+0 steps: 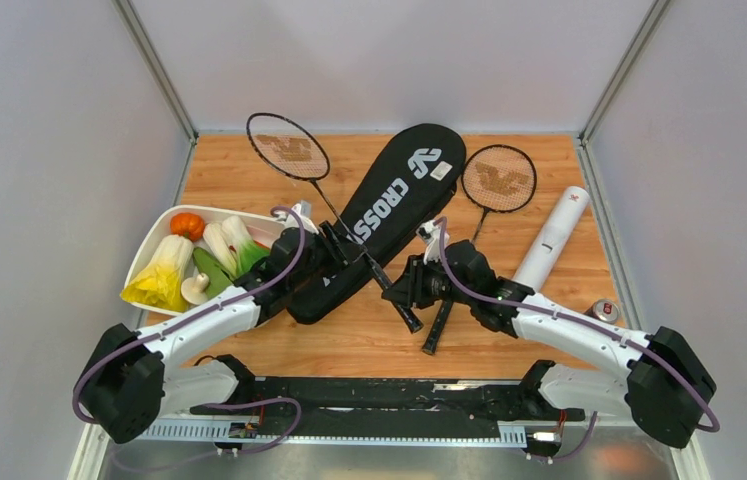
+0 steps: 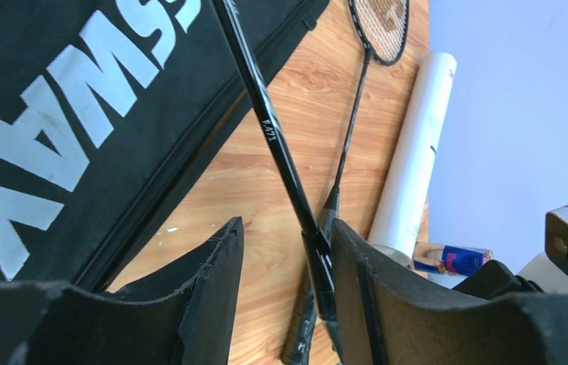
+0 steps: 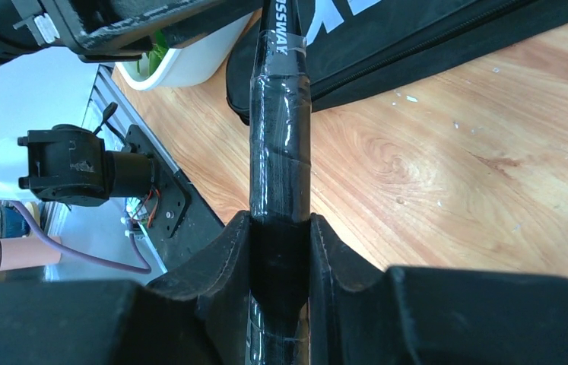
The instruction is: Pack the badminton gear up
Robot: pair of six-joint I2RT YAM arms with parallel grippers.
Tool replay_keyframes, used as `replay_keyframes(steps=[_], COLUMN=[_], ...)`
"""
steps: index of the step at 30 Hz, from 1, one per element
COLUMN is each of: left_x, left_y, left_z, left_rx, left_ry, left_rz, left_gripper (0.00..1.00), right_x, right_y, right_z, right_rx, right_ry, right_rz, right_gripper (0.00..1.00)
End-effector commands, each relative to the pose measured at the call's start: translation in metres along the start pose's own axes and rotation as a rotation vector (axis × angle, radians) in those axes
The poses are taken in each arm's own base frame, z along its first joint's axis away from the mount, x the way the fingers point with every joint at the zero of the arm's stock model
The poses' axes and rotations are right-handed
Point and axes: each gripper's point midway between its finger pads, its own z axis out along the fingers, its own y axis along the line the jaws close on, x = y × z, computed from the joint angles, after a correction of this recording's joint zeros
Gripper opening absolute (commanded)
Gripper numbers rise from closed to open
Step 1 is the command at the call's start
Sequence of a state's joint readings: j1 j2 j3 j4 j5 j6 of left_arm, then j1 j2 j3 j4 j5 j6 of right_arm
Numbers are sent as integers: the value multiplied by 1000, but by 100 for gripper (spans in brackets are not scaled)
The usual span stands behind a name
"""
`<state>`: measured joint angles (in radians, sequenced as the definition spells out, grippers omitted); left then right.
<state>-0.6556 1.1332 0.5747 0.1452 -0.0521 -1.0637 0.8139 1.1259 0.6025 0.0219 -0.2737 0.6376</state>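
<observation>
One black racket [image 1: 289, 146] lies slanted across the black CROSSWAY bag [image 1: 395, 196], head at the back left. Its plastic-wrapped handle [image 3: 280, 137] sits between the pads of my right gripper [image 3: 280, 243], which is shut on it over the wood just in front of the bag. My left gripper [image 2: 287, 228] straddles the same racket's shaft [image 2: 269, 125] near the cone. Its jaws stand apart, the shaft resting against the right-hand finger [image 2: 356, 266] with a wide gap to the other. The second racket [image 1: 498, 178] lies on the table, handle toward me. A long white tube [image 1: 552, 238] lies right of it.
A white tray [image 1: 149, 250] of toy vegetables sits at the left, close to my left arm. A small can [image 1: 604, 309] stands near the tube's near end. The second racket's handle [image 2: 299, 334] lies on the wood below my right gripper. Grey walls close in three sides.
</observation>
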Motion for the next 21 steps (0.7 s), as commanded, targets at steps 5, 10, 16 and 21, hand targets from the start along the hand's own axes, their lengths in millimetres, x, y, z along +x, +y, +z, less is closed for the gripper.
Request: replay_keyframes(steps=[5,10,16,21], left_x=[10,16,19,30], left_y=[-20,-24,-31,-40], left_z=[0,-5,-18,-27], left_rx=[129,153,190,239], left_ry=[32,66,99,180], left_rz=[-34,1,89,157], left_gripper=[43,6,0,0], right_x=[-33,-30,-40,-65], right_y=[39,40,46,64], right_z=[5,11,2,-16], right_rx=[-67,-62,-75,-119], right_ry=[-197,-187,-232,-312], right_rz=[20,28,-7,-75], right_gripper=[0,2,42,69])
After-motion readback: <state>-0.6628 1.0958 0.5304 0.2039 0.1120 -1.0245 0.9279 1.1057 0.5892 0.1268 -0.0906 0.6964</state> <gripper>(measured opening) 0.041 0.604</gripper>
